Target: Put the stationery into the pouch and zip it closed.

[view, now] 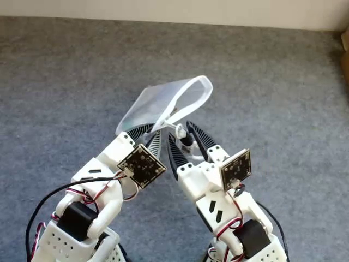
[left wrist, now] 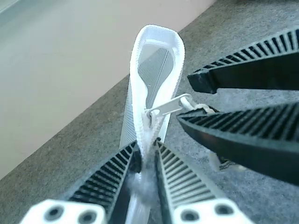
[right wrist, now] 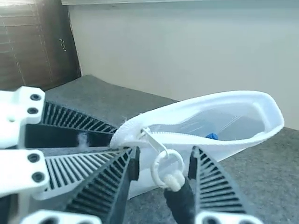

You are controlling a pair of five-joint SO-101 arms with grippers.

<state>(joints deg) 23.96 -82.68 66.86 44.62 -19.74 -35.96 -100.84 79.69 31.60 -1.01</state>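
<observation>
Gripping the pouch [view: 158,101] end are the left jaws; right jaws gape around its zipper pull [right wrist: 154,142].

Inside the pouch [right wrist: 224,116] a blue scrap [right wrist: 211,136] shows through the mesh, too small for me to name. The pouch's near end is hidden where my left fingers [left wrist: 105,182] pinch it, and their bases are cut off by the left wrist view's edge.

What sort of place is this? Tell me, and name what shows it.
Probably an ordinary indoor room, not a workshop: a grey carpet-like surface serves as the work area, a plain pale wall rises behind it, and brown slatted blinds stand beside that wall.
</observation>
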